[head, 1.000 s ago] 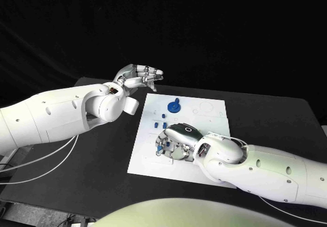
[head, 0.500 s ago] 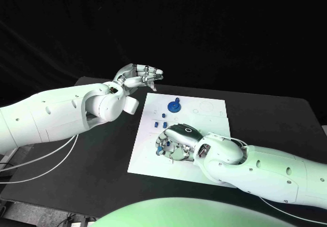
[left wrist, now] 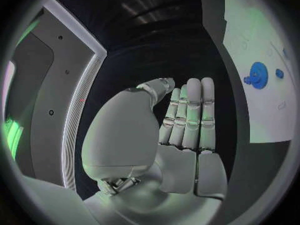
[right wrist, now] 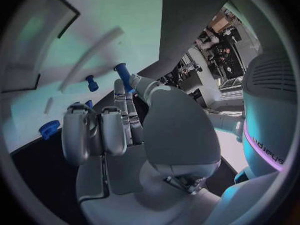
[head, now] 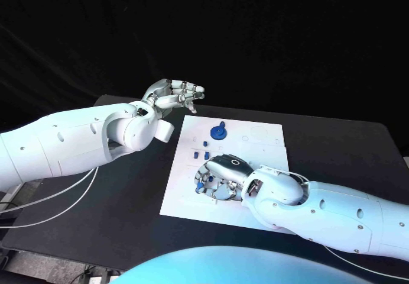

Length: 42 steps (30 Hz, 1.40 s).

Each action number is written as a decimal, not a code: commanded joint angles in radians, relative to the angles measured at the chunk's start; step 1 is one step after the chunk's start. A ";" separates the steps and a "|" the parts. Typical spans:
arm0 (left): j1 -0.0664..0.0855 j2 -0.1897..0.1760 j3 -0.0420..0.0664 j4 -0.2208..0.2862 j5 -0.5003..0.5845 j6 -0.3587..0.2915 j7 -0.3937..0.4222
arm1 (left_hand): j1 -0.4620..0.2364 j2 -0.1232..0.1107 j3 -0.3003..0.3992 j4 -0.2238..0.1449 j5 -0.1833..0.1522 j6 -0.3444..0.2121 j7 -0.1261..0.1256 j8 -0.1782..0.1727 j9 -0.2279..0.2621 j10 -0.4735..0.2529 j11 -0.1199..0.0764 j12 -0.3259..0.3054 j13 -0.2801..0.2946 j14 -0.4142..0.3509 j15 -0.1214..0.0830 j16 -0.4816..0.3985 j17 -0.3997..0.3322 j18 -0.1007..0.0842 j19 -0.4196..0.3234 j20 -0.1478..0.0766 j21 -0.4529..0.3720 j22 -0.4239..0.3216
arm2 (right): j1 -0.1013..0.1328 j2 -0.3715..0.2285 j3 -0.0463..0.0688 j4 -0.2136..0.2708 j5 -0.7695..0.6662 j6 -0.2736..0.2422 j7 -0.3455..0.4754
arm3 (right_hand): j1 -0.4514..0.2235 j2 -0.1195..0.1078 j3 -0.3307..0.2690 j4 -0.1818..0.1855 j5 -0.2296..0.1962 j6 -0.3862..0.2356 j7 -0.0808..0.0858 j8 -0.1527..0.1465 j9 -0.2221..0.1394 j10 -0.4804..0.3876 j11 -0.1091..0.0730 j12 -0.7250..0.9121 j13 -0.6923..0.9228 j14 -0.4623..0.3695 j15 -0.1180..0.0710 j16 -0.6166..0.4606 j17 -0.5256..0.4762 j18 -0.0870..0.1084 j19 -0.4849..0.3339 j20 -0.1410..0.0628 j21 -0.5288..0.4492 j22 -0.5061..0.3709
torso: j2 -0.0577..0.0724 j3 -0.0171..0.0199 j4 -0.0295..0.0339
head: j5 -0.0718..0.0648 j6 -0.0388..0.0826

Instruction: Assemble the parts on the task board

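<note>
Assembly partly done: right hand working the near-left of the white rectangular task board [head: 256, 133].
Right hand [head: 220, 177] pinches a small blue peg [right wrist: 123, 74]; blue gear [head: 219, 133] seated at 12 o'clock, loose blue pegs [head: 201, 155] remain. Left hand [head: 175, 94] empty, fingers extended, off-board at 10 o'clock. Board under right palm hidden.

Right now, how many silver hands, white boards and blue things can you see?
Silver hands: 2, left hand and right hand
White task board: 1
Big blue gear: 1
Small blue pieces: 5 that I can see; the right hand may hide more
Total: 9
</note>
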 commanded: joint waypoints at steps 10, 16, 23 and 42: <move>0.001 0.000 0.001 0.002 0.004 0.017 0.003 | 0.000 0.008 -0.003 0.001 -0.001 -0.008 0.000 0.004 -0.001 -0.005 0.001 0.006 -0.002 -0.005 0.001 0.003 -0.001 0.006 0.008 -0.001 -0.007 -0.001 | -0.003 0.009 -0.004 -0.019 -0.037 0.064 -0.019 | -0.017 -0.010 0.010 -0.003 0.003 -0.003 0.004 0.004 0.002 0.006 0.003 -0.011 -0.001 0.034 -0.001 0.005 -0.003 -0.010 0.001 -0.001 -0.013 0.150 | 0.000 0.0005 -0.0004 | 0.001 -0.003; 0.001 0.000 0.001 0.002 0.004 0.016 0.003 | 0.000 0.008 -0.003 0.001 -0.001 -0.008 0.000 0.004 -0.001 -0.005 0.001 0.006 -0.002 -0.005 0.001 0.003 -0.001 0.006 0.008 -0.001 -0.007 -0.001 | -0.005 0.008 -0.005 -0.017 -0.040 0.039 -0.017 | -0.046 -0.041 0.005 -0.001 0.020 -0.039 0.020 -0.011 -0.001 -0.016 0.017 -0.029 -0.004 0.032 0.010 0.005 -0.007 -0.009 -0.003 0.006 -0.020 0.148 | -0.001 0.0002 -0.0011 | -0.001 -0.001; 0.001 -0.001 0.001 0.001 0.004 0.016 0.003 | -0.001 0.009 -0.003 0.001 -0.001 -0.008 0.000 0.004 -0.002 -0.005 0.001 0.006 -0.002 -0.005 0.001 0.003 -0.001 0.006 0.008 -0.001 -0.007 -0.002 | -0.005 0.000 -0.005 -0.008 -0.041 -0.009 -0.013 | -0.069 -0.069 -0.010 0.000 0.033 -0.084 0.030 -0.034 -0.009 -0.066 0.031 -0.045 -0.010 0.027 0.022 -0.001 -0.023 -0.003 -0.018 0.017 -0.049 0.136 | -0.001 0.0007 -0.0013 | -0.004 0.002; -0.001 -0.003 -0.002 -0.003 0.004 0.015 0.003 | -0.001 0.009 -0.003 0.001 -0.001 -0.008 0.000 0.004 -0.002 -0.005 0.001 0.006 -0.002 -0.005 0.001 0.003 -0.001 0.006 0.008 -0.001 -0.007 -0.002 | 0.043 -0.182 0.017 0.146 0.110 -0.195 0.051 | -0.014 -0.030 -0.253 0.005 0.060 -0.202 0.004 -0.088 -0.020 -0.226 0.036 0.083 0.005 -0.004 0.028 -0.051 -0.123 0.032 -0.092 0.028 -0.229 0.049 | -0.007 0.0022 -0.0090 | -0.034 0.027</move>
